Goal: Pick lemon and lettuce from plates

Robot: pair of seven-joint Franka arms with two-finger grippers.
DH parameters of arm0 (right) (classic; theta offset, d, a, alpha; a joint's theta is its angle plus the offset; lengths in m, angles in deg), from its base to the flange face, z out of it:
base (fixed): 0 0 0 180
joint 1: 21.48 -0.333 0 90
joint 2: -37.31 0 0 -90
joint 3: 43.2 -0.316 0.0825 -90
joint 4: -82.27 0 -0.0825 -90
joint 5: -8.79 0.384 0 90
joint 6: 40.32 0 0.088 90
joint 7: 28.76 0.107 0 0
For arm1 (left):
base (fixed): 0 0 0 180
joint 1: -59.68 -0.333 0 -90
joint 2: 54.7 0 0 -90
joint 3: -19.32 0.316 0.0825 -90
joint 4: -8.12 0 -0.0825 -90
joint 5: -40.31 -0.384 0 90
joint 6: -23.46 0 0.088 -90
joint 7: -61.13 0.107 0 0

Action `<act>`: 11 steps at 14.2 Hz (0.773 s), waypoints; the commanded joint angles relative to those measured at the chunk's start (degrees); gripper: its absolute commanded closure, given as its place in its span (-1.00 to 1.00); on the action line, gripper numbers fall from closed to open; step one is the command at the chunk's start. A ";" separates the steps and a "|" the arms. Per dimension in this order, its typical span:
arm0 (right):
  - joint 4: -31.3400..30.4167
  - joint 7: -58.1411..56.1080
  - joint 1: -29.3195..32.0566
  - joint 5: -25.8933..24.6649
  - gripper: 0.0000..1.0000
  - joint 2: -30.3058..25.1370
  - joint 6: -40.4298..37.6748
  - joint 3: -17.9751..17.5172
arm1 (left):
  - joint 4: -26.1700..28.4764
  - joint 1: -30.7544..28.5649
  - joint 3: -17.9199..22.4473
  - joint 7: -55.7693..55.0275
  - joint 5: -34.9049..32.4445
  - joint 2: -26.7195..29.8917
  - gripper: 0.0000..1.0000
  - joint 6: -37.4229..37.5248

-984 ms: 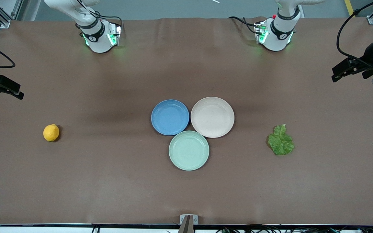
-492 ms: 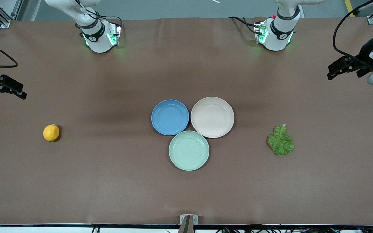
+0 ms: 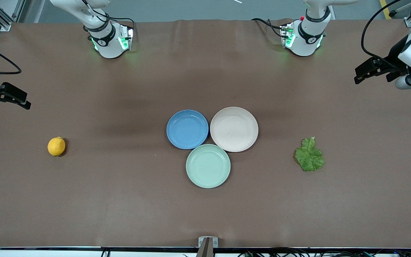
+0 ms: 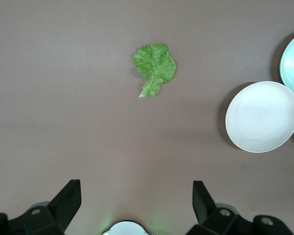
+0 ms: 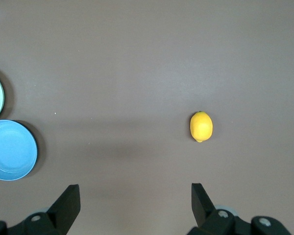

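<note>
The lemon [image 3: 56,146] lies on the bare table toward the right arm's end; it also shows in the right wrist view [image 5: 201,126]. The lettuce [image 3: 309,155] lies flat on the table toward the left arm's end, and shows in the left wrist view [image 4: 155,68]. The blue plate [image 3: 187,129] and the beige-pink plate [image 3: 234,129] sit side by side mid-table, both empty. My right gripper [image 3: 27,104] is open and empty, up over the table's edge at its own end [image 5: 135,196]. My left gripper [image 3: 357,76] is open and empty, up over its own end [image 4: 137,196].
A mint-green plate [image 3: 208,166] touches both other plates on the side nearer the front camera, and is empty. The two arm bases [image 3: 109,41] [image 3: 303,37] stand along the table's edge farthest from the front camera. Brown cloth covers the table.
My left gripper has drifted toward the arm bases and slightly toward the table's middle. My right gripper has shifted slightly toward the middle. Lemon, lettuce and plates have not moved.
</note>
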 commanded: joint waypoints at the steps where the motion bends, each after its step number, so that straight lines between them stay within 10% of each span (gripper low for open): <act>1: 0.99 0.42 1.55 -0.23 -1.00 0.30 -0.71 -1.44 | 2.41 0.46 -0.07 1.37 -0.04 2.63 -1.00 -0.65; 11: 1.60 0.50 1.46 -0.05 -1.00 0.30 -0.62 -1.52 | 0.03 -0.41 -1.39 3.04 -1.28 1.49 -1.00 -0.30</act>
